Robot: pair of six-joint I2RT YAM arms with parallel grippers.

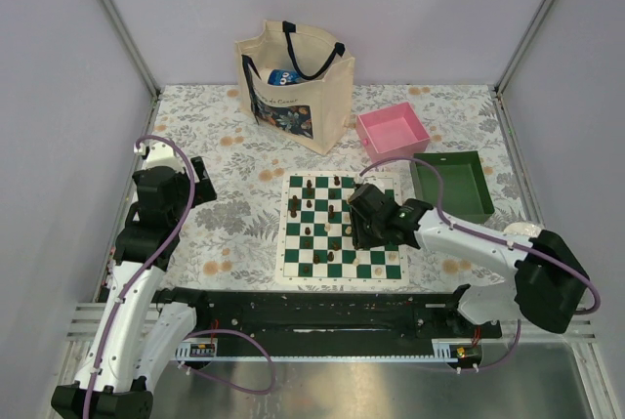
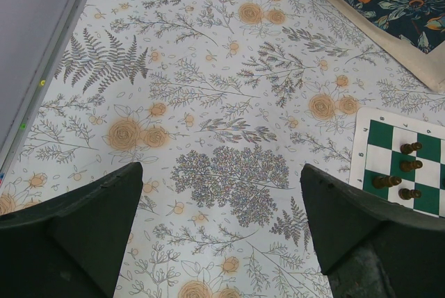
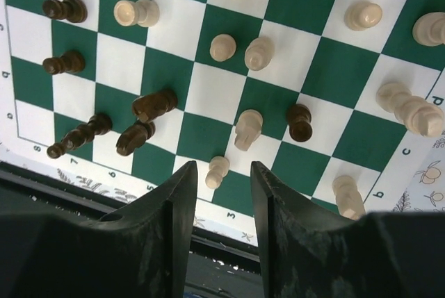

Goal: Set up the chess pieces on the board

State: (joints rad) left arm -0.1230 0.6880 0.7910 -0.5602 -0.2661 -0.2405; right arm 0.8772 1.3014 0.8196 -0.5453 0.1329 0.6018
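Hovering over board [image 1: 386, 265], your right hand [image 3: 224, 173] narrow-gapped, empty; cream pawn [image 3: 217, 171] at tips' 12 o'clock. Your left hand [image 2: 222, 228] wide, empty, above desk [image 2: 229, 103], board's 9 o'clock. Pieces [image 3: 153, 105] scattered, colours mixed; ranks unformed, most work left.

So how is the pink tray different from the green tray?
The pink tray is bright pink, while the green tray is dark green. The pink tray looks smaller and squarer, and the green tray looks longer. The pink tray sits farther back, near the tote bag, while the green tray sits nearer, just right of the board. Both are open, shallow boxes with nothing showing inside.
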